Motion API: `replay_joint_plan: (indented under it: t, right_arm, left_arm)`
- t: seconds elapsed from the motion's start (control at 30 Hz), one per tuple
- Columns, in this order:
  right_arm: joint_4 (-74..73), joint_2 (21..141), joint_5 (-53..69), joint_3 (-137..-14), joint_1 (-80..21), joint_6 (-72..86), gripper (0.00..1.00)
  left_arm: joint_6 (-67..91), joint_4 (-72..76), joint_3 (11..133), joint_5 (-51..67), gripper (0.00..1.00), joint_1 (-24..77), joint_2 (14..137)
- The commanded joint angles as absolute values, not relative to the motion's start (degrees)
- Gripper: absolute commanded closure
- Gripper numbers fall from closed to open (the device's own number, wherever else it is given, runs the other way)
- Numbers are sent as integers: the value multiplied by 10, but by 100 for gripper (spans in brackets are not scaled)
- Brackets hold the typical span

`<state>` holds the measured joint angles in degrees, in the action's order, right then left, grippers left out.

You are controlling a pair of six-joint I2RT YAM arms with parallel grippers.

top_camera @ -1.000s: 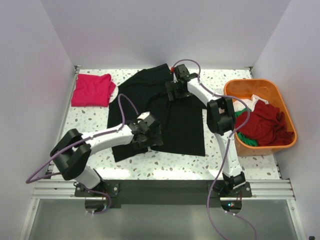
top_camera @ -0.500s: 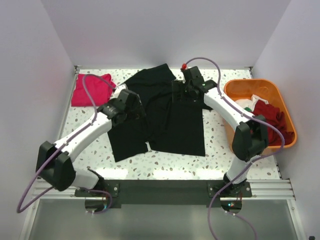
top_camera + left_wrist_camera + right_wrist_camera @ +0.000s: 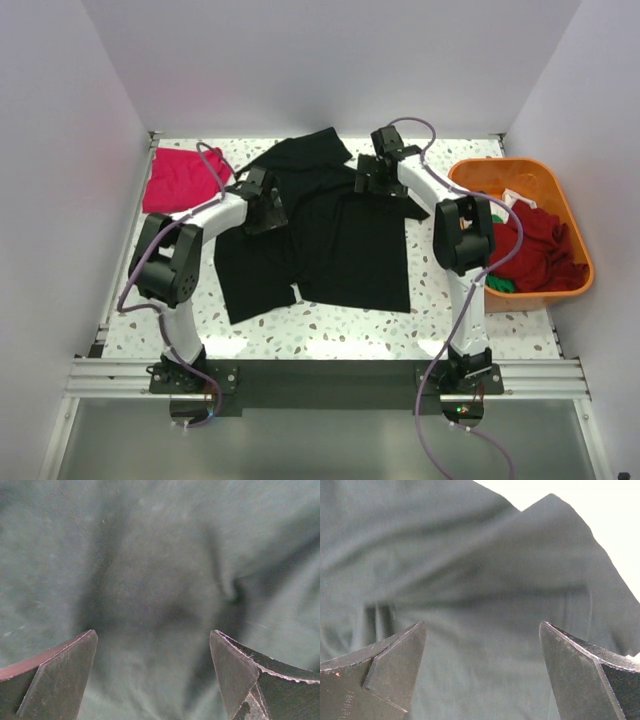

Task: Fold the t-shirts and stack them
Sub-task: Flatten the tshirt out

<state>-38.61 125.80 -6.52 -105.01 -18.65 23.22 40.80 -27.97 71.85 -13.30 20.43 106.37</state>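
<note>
1. At the far left of the worktop (image 3: 330, 335) lies the pink-red t-shirt (image 3: 183, 180), folded flat. By the look of it, it is the start of the stack.
2. The left fingers (image 3: 60, 675) stand wide apart and hold nothing, poised just over the far left part of the black t-shirt (image 3: 345, 250). That shirt is spread across the middle of the worktop, and its left part seems doubled over.
3. The cloth looks light, limp and creased. It would likely sag from a single pinch, so a hem, shoulder seam or sleeve edge is probably the best hold, one for each arm, with the edge kept taut between them.
4. The right fingers (image 3: 585, 675) are just as wide and empty, above the shirt's far right sleeve.
5. At the right, the orange tub (image 3: 530, 300) holds the dark red t-shirt (image 3: 535, 250) in a loose heap, with green cloth (image 3: 497, 283) and white cloth (image 3: 503, 205) showing beside it.
6. The worktop is pale, speckled and smooth-looking, so cloth should slide on it easily. Plain white walls (image 3: 330, 60) close in on the left, far and right sides, and the tub takes up the right edge.
</note>
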Motion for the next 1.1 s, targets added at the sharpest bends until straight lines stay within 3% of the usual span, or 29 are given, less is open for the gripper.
replay_joint_plan:
  t: [0.0,0.23,0.63,0.87,0.97,1.07]
  right_arm:
    - [-401,1296,-66,-1115,-187,207,1]
    - [-393,1383,-64,-1192,-178,212,1]
    - [-418,1542,36,-1412,-143,87,1]
    - [-391,1478,22,-1390,-133,64,1]
    - [-410,1440,40,-1424,-134,50,1]
    - [-386,1365,58,-1376,-137,52,1]
  left_arm:
    - [392,-261,738,-138,0,200,1084]
    - [404,-260,713,-121,0,193,1098]
    - [458,-203,481,-32,0,230,990]
    - [510,-245,486,-37,0,289,926]
    - [508,-285,529,-91,0,296,897]
    - [491,-317,609,-155,0,287,896]
